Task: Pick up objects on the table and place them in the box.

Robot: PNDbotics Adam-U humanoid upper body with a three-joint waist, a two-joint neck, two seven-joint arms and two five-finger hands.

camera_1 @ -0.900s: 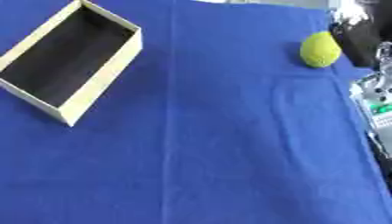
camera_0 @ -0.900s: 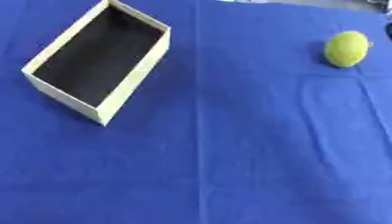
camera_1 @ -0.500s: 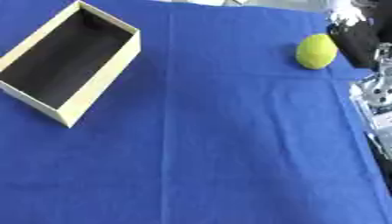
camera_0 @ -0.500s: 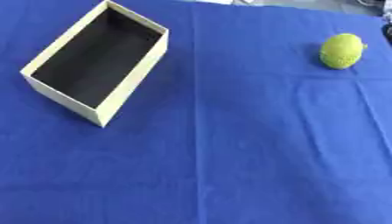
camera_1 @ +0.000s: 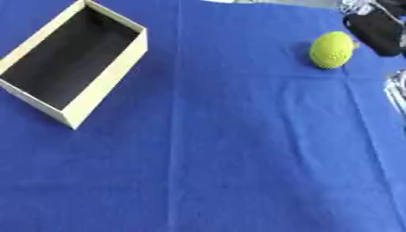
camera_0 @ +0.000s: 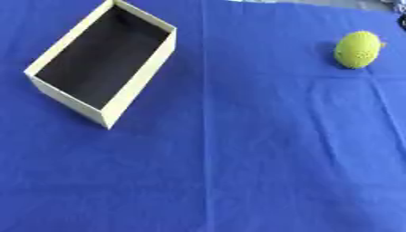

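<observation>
An open cream box [camera_0: 103, 63] with a dark inside lies askew at the upper left of the blue table. A yellow-green rounded object [camera_1: 331, 50] with a dimpled skin rests on the cloth at the upper right. In the right eye view my right hand [camera_1: 375, 32] shows as a black shape at the top right corner, just right of the object and close to it. It does not touch the object. My left hand shows in no view.
A blue cloth [camera_0: 238, 158] covers the whole table, with faint fold lines. A silver part of my right arm [camera_1: 398, 90] shows at the right edge. The table's far edge [camera_1: 262, 2] runs along the top.
My right hand's dark shape has shifted slightly up and to the right. The box and the yellow-green object lie where they were.
</observation>
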